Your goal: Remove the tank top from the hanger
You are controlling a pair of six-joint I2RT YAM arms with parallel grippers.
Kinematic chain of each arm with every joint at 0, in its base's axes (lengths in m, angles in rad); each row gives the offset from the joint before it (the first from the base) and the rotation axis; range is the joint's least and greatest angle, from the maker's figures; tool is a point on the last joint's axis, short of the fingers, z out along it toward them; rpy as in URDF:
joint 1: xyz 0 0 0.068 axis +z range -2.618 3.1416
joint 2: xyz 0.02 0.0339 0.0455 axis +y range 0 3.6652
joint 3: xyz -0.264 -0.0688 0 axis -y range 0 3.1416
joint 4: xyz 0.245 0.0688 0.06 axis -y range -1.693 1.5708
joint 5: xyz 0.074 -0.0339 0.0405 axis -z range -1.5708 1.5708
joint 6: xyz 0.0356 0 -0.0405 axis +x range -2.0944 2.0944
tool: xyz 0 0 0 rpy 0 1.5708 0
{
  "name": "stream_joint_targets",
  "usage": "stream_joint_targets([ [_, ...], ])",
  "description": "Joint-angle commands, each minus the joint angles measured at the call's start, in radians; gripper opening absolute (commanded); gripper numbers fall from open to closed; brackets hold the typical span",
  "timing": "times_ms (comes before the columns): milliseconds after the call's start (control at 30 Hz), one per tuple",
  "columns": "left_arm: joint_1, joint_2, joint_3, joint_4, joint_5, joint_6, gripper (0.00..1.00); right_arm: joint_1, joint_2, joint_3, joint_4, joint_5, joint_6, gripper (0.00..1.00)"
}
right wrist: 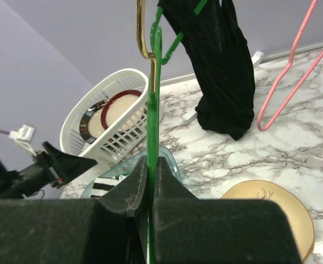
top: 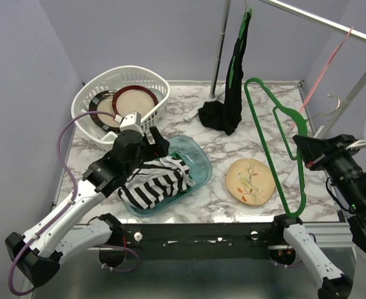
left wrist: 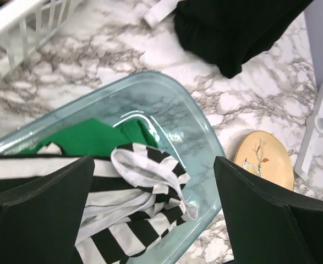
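The left gripper [left wrist: 153, 165] hangs over a clear bluish tray [top: 195, 152] a little left of the middle of the top view. Its jaws stand wide apart and they have hold of nothing; in the left wrist view the two dark fingers [left wrist: 45, 209] frame the tray from both sides.

The striped tank top [top: 154, 184], black and white, lies crumpled inside this tray, at its lower left end, and it hangs a little over the rim there. Under the tank top a green piece of cloth [left wrist: 84, 135] shows in the tray; I cannot tell what it is.

At the right side of the top view the right gripper [right wrist: 153, 165] has its jaws closed tightly on the green hanger [right wrist: 152, 121]. The hanger is bare and stands up from the jaws, apart from the tank top.

In the upper middle, a black garment [top: 229, 93] hangs down and its lower end rests on the marble bench [top: 223, 208]. A white basket [top: 151, 78] stands in the upper left and carries some round plates [top: 134, 103]. A yellow plate [top: 251, 180] with a bird picture lies on the bench between the tray and the green hanger.
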Motion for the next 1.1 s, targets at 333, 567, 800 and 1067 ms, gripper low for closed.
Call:
stream_joint_targets([
  [333, 0.0, 0.024, 0.122, 0.055, -0.082, 0.528, 0.99, -0.001, 0.378, 0.244, 0.063, 0.213, -0.067, 0.01],
  [567, 0.0, -0.055, 0.025, 0.124, -0.057, 0.574, 0.99, 0.009, 0.555, 0.398, 0.1, 0.347, -0.12, 0.01],
  [800, 0.0, -0.07, 0.017, 0.107, -0.096, 0.58, 0.99, 0.049, 0.757, 0.526, 0.164, 0.485, -0.177, 0.01],
  [1067, 0.0, -0.108, 0.011, 0.109, -0.092, 0.571, 0.99, 0.163, 0.921, 0.684, 0.278, 0.769, -0.306, 0.01],
])
